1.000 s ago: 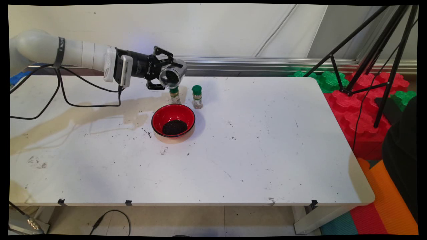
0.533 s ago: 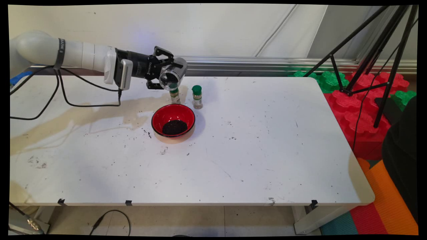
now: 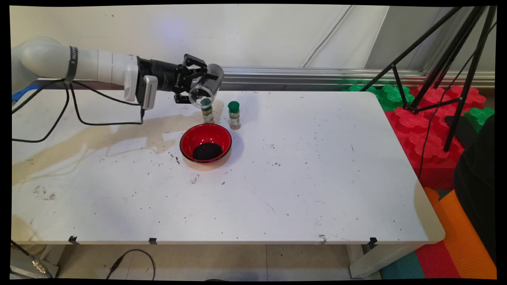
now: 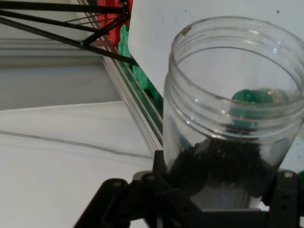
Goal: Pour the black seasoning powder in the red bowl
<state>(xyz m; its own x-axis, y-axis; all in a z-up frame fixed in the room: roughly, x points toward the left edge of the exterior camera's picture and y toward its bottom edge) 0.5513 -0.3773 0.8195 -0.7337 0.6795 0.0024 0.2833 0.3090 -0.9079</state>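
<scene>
Above the table's far edge, toward its left end, a clear open jar [image 3: 206, 88] hung in the air, clamped between the closed-in fingers of the gripper [image 3: 197, 82] and tipped on its side so that its open mouth faced the near side and slightly down. The hand view showed dark granules [image 4: 223, 164] lying in the jar's base next to the linkage, well short of the threaded rim, so as far as could be judged some of the contents were in the jar and none were leaving the mouth. Just below and nearer, on the table [image 3: 301, 186], stood a red bowl [image 3: 205, 143] with a heap of the same dark material [image 3: 207, 151] in its bottom, and loose specks lay scattered on the table around it. Between the jar and the bowl, near the far edge, stood two small spice bottles with green caps, the left one [image 3: 206, 113] partly seen through the jar's mouth, the right one [image 3: 234, 114] just beside it and apart from the bowl. The arm [image 3: 79, 63] reached in from the left nearly level, its wrist rolled so that the jar lay roughly horizontal, with black cables [image 3: 71, 111] drooping beneath toward the table's left edge.
</scene>
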